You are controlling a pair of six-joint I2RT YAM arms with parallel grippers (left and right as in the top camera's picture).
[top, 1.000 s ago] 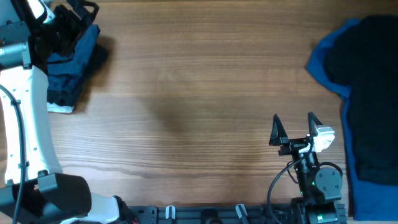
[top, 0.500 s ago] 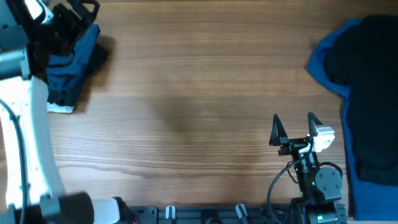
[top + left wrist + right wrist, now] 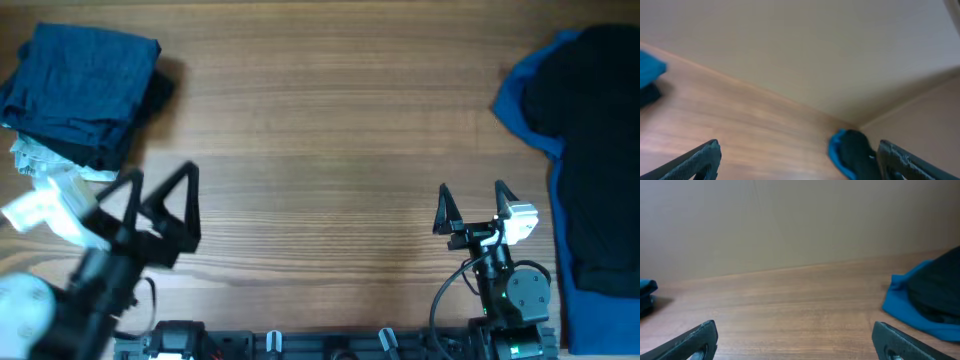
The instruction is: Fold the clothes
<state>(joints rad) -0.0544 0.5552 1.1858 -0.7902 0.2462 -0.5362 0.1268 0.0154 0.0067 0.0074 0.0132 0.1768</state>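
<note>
A folded dark navy pile of clothes point(image 3: 82, 92) lies at the far left corner, with a pale grey-white piece point(image 3: 40, 163) sticking out under its near edge. At the right edge a black garment point(image 3: 600, 150) lies loosely on a royal blue one point(image 3: 518, 100); both also show in the right wrist view, black point(image 3: 941, 287) on blue point(image 3: 905, 307). My left gripper point(image 3: 160, 178) hovers open and empty near the front left, apart from the navy pile. My right gripper point(image 3: 472, 190) stands open and empty near the front edge, left of the black garment.
Bare wood tabletop point(image 3: 320, 130) spans between the two piles. In the left wrist view the blue and black pile point(image 3: 852, 152) sits far off between my open fingers point(image 3: 700, 157). The arm bases and cables sit along the front edge point(image 3: 330, 345).
My left arm has pulled back from over the navy pile to the front left, leaving the folded pile uncovered. The right arm has not moved.
</note>
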